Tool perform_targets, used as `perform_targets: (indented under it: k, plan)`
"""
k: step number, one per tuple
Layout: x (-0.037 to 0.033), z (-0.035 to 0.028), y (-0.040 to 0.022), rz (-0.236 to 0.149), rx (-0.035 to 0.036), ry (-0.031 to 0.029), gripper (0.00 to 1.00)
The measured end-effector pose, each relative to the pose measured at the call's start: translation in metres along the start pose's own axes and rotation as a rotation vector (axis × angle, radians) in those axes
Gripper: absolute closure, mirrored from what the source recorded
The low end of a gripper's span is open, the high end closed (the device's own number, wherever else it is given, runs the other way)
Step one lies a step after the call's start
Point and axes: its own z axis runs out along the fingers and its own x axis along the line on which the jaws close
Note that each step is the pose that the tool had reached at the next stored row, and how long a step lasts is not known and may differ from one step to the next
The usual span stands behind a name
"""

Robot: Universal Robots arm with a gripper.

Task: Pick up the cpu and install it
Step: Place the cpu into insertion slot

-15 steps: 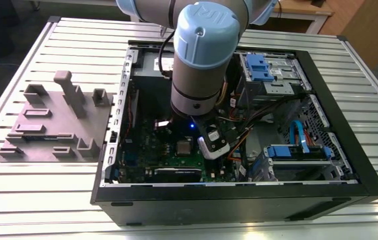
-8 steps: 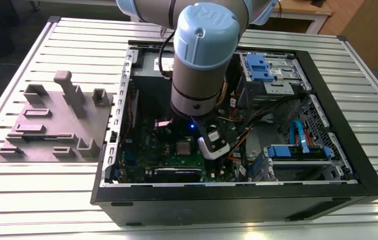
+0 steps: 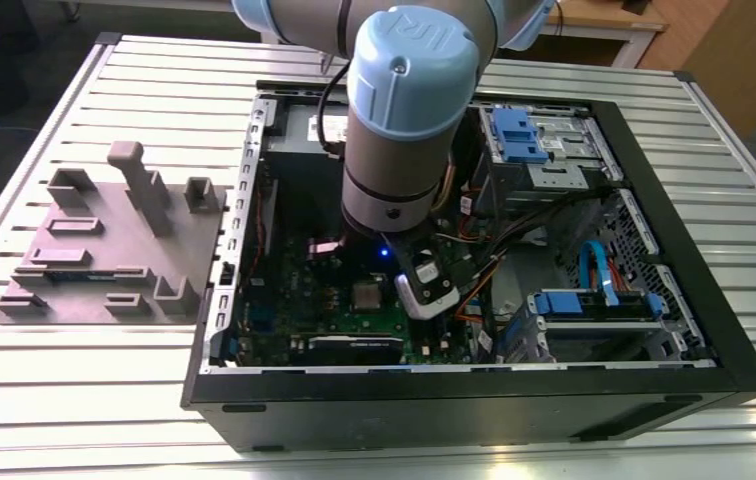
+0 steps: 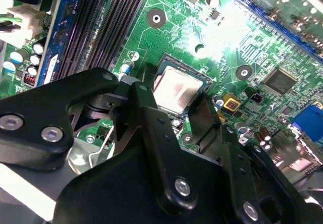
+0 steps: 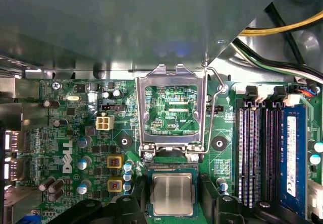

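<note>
Within the dark square socket (image 5: 148, 199) of the green motherboard (image 5: 75, 138) lies the small silver-topped cpu (image 5: 172, 193), flat. The black gripper (image 5: 173, 209) straddles that socket, fingers (image 5: 135, 206) apart and off the chip. Seating looks done, but the hinged steel retention frame (image 5: 171, 108) at the socket's edge stands open, so locking needs clearance.

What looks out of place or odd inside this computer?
Nothing looks damaged or askew. The cpu sits square in its socket, but the metal retention frame hinged at the socket's edge is flipped open, so the chip lies unclamped.
</note>
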Motion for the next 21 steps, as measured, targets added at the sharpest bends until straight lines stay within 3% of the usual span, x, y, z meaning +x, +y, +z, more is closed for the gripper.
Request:
perform_targets:
  k: [6, 16, 17, 21]
  plan:
    - [0.0002, -0.0063, 0.0001, 0.000, 0.0005, 0.0003, 0.47]
    - [0.0002, -0.0067, 0.0001, 0.000, 0.0006, 0.0002, 0.48]
    - [0.0002, -0.0067, 0.0001, 0.000, 0.0006, 0.0003, 0.55]
    - [0.0002, -0.0067, 0.0001, 0.000, 0.0006, 0.0004, 0.55]
